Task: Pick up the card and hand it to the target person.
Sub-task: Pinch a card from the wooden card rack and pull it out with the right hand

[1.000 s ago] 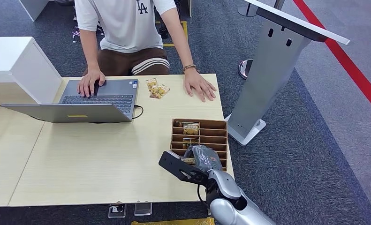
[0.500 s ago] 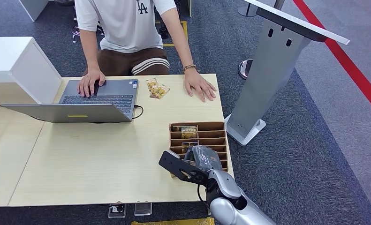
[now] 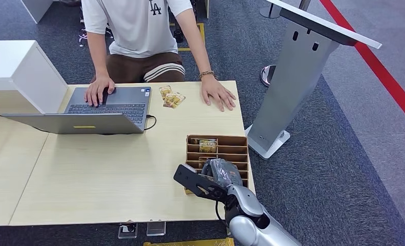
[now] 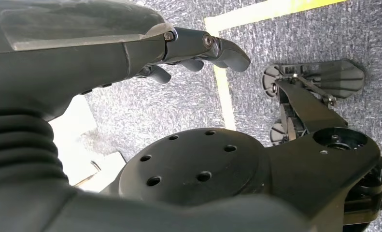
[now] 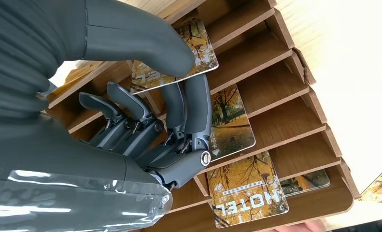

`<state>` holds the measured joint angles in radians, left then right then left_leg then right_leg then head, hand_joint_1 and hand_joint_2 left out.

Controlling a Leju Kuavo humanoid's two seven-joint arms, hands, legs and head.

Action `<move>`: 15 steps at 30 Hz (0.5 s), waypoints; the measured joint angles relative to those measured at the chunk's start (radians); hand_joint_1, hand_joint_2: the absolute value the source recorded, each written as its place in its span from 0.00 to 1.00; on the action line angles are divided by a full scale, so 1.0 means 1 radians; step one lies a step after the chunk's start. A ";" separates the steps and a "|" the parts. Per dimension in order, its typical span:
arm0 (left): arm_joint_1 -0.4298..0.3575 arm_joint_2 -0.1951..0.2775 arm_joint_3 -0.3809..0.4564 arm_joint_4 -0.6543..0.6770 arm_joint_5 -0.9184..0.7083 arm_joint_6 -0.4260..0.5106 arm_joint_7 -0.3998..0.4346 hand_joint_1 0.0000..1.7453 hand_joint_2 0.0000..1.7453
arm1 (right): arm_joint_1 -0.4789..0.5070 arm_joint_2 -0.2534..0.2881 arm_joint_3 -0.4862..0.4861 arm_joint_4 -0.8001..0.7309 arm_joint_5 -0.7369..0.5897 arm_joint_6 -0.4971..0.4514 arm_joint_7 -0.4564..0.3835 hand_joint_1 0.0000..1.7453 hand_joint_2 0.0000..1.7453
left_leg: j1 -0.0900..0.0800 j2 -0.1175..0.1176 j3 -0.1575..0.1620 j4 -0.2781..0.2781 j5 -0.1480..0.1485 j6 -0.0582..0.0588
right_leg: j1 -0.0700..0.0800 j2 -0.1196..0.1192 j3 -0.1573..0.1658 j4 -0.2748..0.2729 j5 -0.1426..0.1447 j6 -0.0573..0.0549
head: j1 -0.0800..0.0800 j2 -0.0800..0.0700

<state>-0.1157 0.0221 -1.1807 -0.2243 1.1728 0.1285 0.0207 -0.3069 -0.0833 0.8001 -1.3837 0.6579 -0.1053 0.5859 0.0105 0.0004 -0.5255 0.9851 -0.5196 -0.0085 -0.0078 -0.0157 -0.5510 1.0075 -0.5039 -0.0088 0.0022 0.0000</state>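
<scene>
Shifted slightly, the card rack [image 3: 218,154] sits under right-hand fingers [image 5: 189,104] pinching a card [image 5: 198,53].

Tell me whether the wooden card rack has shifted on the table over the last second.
Yes. The wooden card rack has slid toward the robot and slightly left, away from the table's far edge where the person's hand rests.
</scene>
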 joint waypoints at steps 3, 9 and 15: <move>0.000 0.000 0.000 0.000 0.010 0.003 -0.005 0.00 0.00 | 0.001 -0.002 -0.001 -0.006 0.012 -0.017 0.001 1.00 1.00 | 0.000 0.000 0.000 0.000 0.000 0.000 | 0.000 0.000 0.000 0.000 0.000 0.000 | 0.000 0.000; 0.004 0.000 0.000 0.000 0.020 0.003 -0.013 0.00 0.00 | 0.008 -0.028 -0.026 -0.100 0.045 -0.074 -0.003 1.00 1.00 | 0.000 0.000 0.000 0.000 0.000 0.000 | 0.000 0.000 0.000 0.000 0.000 0.000 | 0.000 0.000; 0.006 0.002 0.000 0.000 0.028 -0.003 -0.031 0.00 0.00 | 0.011 -0.054 -0.045 -0.234 -0.126 -0.120 -0.164 1.00 1.00 | 0.000 0.000 0.000 0.000 0.000 0.000 | 0.000 0.000 0.000 0.000 0.000 0.000 | 0.000 0.000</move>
<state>-0.1099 0.0238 -1.1803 -0.2243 1.2008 0.1257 -0.0101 -0.2964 -0.1369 0.7555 -1.6178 0.5315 -0.2254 0.4219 0.0105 0.0005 -0.5256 0.9852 -0.5196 -0.0085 -0.0078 -0.0157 -0.5513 1.0075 -0.5039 -0.0088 0.0019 0.0000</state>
